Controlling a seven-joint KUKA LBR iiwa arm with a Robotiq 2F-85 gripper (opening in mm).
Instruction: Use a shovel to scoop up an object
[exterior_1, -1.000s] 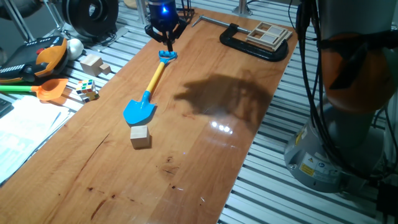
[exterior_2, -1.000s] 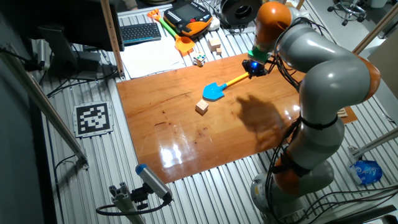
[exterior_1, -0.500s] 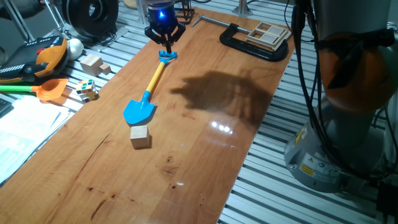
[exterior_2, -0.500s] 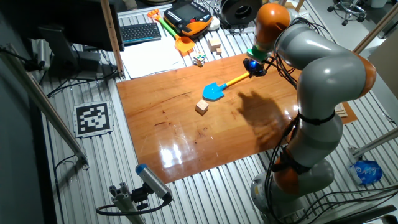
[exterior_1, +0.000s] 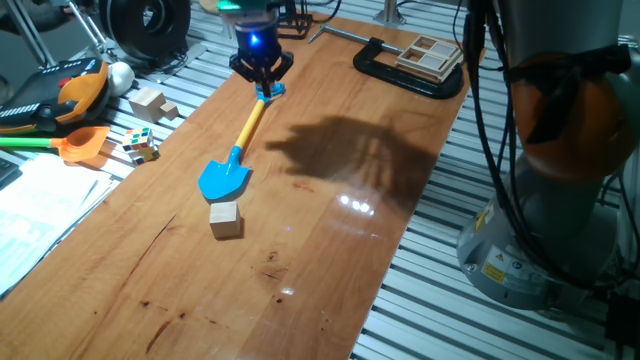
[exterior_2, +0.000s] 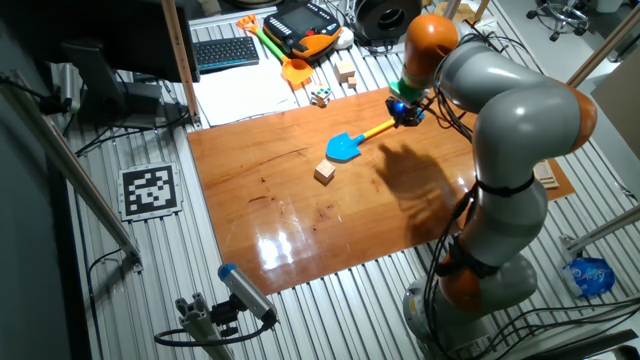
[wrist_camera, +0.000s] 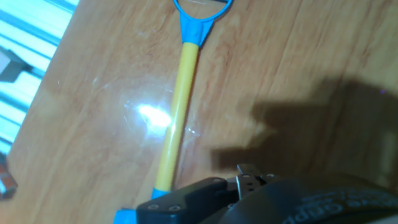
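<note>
Not much of the job is done yet, by my reckoning: the blue-bladed toy shovel (exterior_1: 236, 150) lies flat on the wooden desk (exterior_1: 330, 250), its blade pointing at about 7 o'clock toward the small wooden cube (exterior_1: 225, 219), which sits just beside the blade tip, apparently not touching and certainly not on it. The gripper (exterior_1: 262, 75) hangs well above the desk, beside the shovel's yellow shaft, so I'd judge the arm is at the stage of taking hold of the handle; lifting the shovel, sliding the blade under the cube and raising it all look to be left. From the first fixed view I can see dark fingers pointing down, shut and well above the desk, not holding the shovel. The other fixed view shows what that one cuts off: the whole grey and orange arm (exterior_2: 505, 150) bent over the desk, the gripper (exterior_2: 405, 110) at roughly 2 o'clock from the blade, and the cube (exterior_2: 324, 173) at about 7 o'clock of it. The hand view gives only the shaft (wrist_camera: 176, 118) and the loop (wrist_camera: 202, 7) up close, lying on bare wood, with dark hardware across the bottom edge; no cube appears there, and no clear fingertips.
</note>
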